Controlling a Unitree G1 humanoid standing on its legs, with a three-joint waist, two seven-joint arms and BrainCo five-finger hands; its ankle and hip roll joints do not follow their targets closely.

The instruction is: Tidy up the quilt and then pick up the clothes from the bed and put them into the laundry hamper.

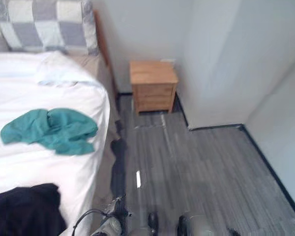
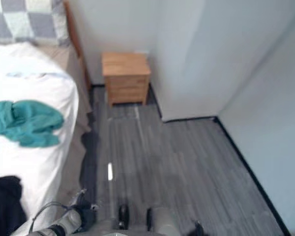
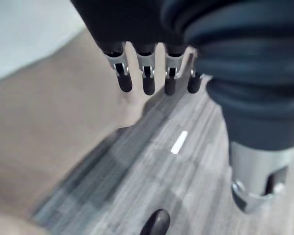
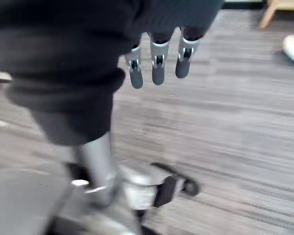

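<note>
A white quilt (image 1: 34,162) covers the bed on the left. On it lies a crumpled teal garment (image 1: 51,130), and a black garment (image 1: 24,209) sits at the bed's near edge. My left hand (image 3: 147,78) hangs over the grey floor beside the bed's tan side, with its fingers straight and nothing in it. Out over the floor hangs my right hand (image 4: 158,66), its fingers also straight and empty. Both hands are apart from the clothes.
A grey and white checked pillow (image 1: 49,24) leans at the head of the bed. A small wooden nightstand (image 1: 152,86) stands against the white wall beyond the bed. A short white strip (image 1: 138,179) lies on the grey plank floor (image 1: 206,167).
</note>
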